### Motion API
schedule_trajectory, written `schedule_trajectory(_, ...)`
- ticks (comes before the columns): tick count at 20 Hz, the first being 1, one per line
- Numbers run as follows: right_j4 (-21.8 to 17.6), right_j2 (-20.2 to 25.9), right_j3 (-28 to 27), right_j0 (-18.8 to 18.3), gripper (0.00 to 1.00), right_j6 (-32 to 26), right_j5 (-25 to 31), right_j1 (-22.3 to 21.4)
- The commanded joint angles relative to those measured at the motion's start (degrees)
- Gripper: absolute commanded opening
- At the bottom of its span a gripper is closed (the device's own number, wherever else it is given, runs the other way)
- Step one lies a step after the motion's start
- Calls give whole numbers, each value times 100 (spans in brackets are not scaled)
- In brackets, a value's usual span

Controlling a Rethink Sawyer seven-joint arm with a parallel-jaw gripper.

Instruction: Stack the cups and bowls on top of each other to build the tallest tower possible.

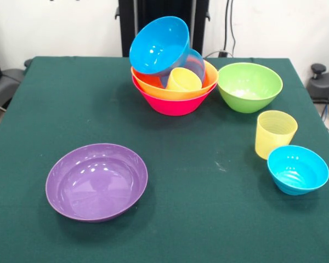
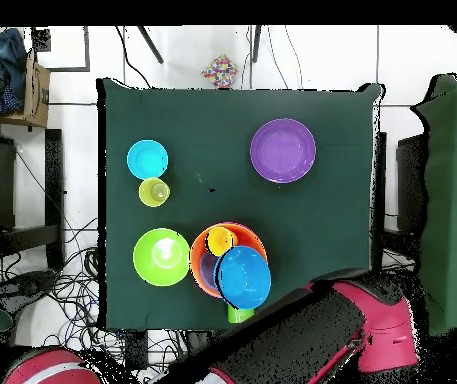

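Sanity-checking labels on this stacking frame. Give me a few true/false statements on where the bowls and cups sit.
1. The purple bowl stands alone, apart from the tower. True.
2. The pink bowl sits on top of the orange bowl. False: the pink one is lowest, with the orange one nested in it.
3. A blue bowl leans tilted at the top of the pile. True.
4. The ribbed pale yellow cup is inside the green bowl. False: it stands on the table, between the green bowl and a small blue bowl.
5. The yellow-orange cup rests inside the orange bowl. True.
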Motion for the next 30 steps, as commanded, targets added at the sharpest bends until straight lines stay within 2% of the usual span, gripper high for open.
schedule_trajectory(1, -840, 416, 68, -68, 100, -1818, -347, -183)
schedule_trajectory(8, -1108, 725, -224, -216, 100, -1460, -201, -208)
schedule_trajectory(16, -1442, 958, -849, -327, 100, -558, -399, -23)
schedule_trajectory(22, -1391, 1146, -1226, -449, 100, -238, -384, 162)
schedule_trajectory(30, -1121, 1298, -1486, -506, 100, -70, -118, 388)
